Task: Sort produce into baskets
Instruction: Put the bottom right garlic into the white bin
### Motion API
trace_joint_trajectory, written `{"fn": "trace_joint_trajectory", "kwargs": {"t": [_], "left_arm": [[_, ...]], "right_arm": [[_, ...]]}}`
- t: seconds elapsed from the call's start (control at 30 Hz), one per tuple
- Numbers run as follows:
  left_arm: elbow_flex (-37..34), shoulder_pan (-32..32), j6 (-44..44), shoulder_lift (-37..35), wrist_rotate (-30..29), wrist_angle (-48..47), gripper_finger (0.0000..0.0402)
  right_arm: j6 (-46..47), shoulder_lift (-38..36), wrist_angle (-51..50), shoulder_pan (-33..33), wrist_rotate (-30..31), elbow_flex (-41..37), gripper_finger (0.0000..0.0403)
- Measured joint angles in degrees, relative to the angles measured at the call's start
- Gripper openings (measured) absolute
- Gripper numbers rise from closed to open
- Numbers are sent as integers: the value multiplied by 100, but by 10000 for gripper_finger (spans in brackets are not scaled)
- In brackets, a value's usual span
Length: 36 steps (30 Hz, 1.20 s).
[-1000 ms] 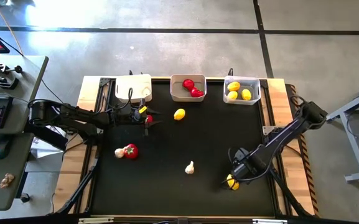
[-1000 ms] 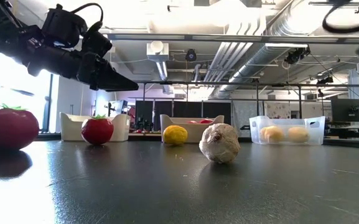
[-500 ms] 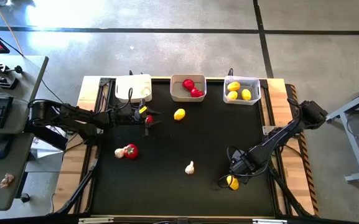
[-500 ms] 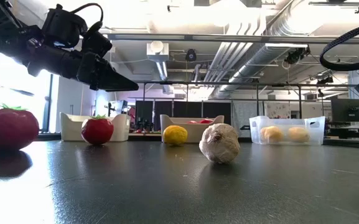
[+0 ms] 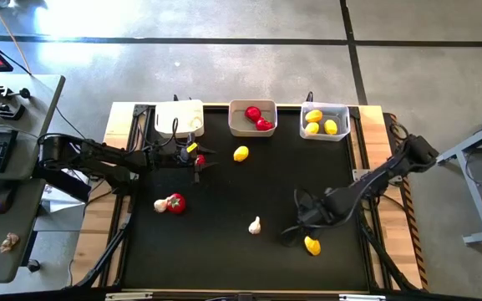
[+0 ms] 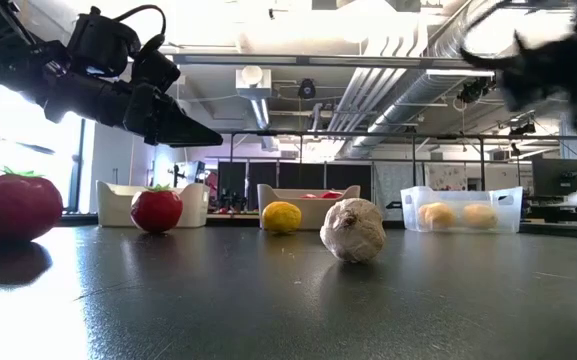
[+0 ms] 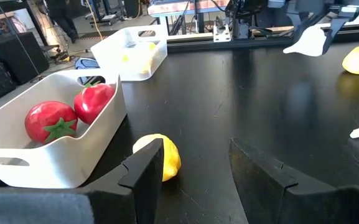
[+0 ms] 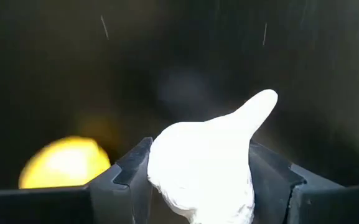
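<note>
Three baskets [image 5: 232, 117], about twelve produce pieces [image 5: 241, 153]

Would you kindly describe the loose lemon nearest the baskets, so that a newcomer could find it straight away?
Find the black mat with three baskets in a row along one edge. Just in front of the middle basket, the one holding red tomatoes, a yellow lemon lies alone on the mat. The other lemons sit inside the clear basket or far across the mat.

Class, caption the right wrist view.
Right gripper shut on white pointed garlic bulb, yellow oval lemon beside it.
</note>
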Motion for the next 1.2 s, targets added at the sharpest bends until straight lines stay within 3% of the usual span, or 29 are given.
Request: {"fn": "trace_joint_trajectory", "kwargs": {"t": [0.17,0.27,0.37,0.47,0.63,0.9,1.03,1.2], "left_arm": [[0,1,-7,1,0,-2,170],[0,1,-13,0,-1,-31,170],[0,-2,-11,2,-216,-45,170],[-2,9,38,2,-517,-136,170],[-2,64,302,2,-468,-101,138],[74,353,79,2,486,67,58],[364,246,216,0,461,77,71],[949,245,-239,-4,578,-341,127]], "right_arm": [[-1295,-2,655,-697,1144,63,181],[-2350,-2,1587,-1213,1736,-156,180],[-3410,-2,2913,-1855,1959,-491,180],[-4384,-2,4347,-2487,1909,-783,179],[-5511,10,6089,-3332,1712,-975,179],[-6979,378,8036,-3793,915,-975,179],[-7602,561,8694,-3861,490,-975,179],[-8133,692,9076,-3857,331,-975,179]]}}
